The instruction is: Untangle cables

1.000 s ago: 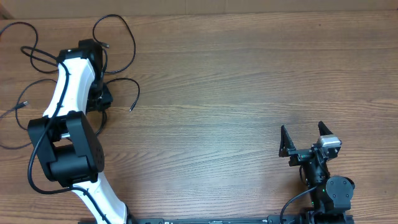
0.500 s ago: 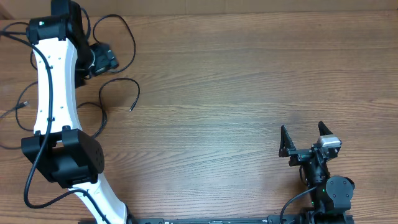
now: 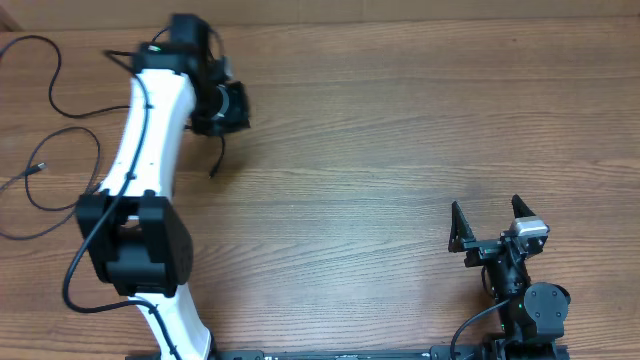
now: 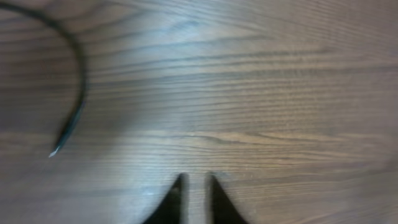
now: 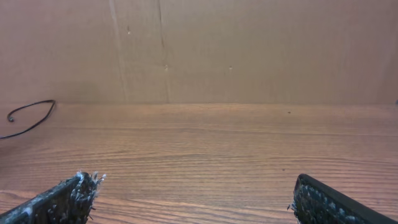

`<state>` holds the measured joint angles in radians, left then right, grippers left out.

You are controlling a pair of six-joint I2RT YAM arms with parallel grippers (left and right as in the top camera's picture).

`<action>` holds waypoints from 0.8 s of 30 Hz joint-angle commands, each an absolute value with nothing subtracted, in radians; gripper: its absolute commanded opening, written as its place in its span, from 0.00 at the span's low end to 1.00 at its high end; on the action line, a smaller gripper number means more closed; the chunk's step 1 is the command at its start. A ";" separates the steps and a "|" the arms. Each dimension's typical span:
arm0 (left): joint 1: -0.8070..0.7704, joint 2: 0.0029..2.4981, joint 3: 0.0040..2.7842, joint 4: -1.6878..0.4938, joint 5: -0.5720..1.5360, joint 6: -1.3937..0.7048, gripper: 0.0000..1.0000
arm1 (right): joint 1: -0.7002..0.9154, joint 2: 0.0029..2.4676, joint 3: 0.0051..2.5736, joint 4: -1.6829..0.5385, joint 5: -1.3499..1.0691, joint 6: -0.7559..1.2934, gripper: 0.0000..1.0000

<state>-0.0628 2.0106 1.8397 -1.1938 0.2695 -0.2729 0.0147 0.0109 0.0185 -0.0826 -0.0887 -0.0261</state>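
The cables (image 3: 38,168) mostly sprawl in loose loops well off to the left of the left gripper (image 3: 230,105). One free end (image 3: 214,165) lies just on the base side of it, running lengthwise with the tip pointing back toward the arm bases. Its fingers (image 4: 180,199) sit nearly together, pinching nothing. The right gripper (image 3: 487,207), far off from it, is spread wide. Compared to a second ago the left arm has swung right, and that tip hasn't budged.

We see the brown wood-grain tabletop (image 3: 400,150) evenly lit from above, with soft shadows beside the white robot arm (image 3: 150,130). Our left wrist view is blurred throughout, the thin black cable (image 4: 81,87) soft-edged and a pale sheen on the wood, while the right wrist view is fairly sharp.
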 commanded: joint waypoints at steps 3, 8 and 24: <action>-0.155 2.003 1.716 -1.077 0.208 -0.251 0.04 | 0.013 0.003 0.009 -0.079 -0.079 -0.031 1.00; -0.178 2.011 1.630 -0.998 0.154 -0.277 0.04 | 0.013 0.003 0.009 -0.079 -0.080 -0.031 1.00; -0.087 2.076 1.538 -0.944 -0.014 -0.264 0.04 | 0.013 0.003 0.009 -0.079 -0.079 -0.031 1.00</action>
<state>-0.1135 2.0495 1.5486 -0.9482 0.0116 -0.2699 0.0147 0.0109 0.0185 -0.0830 -0.0883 -0.0265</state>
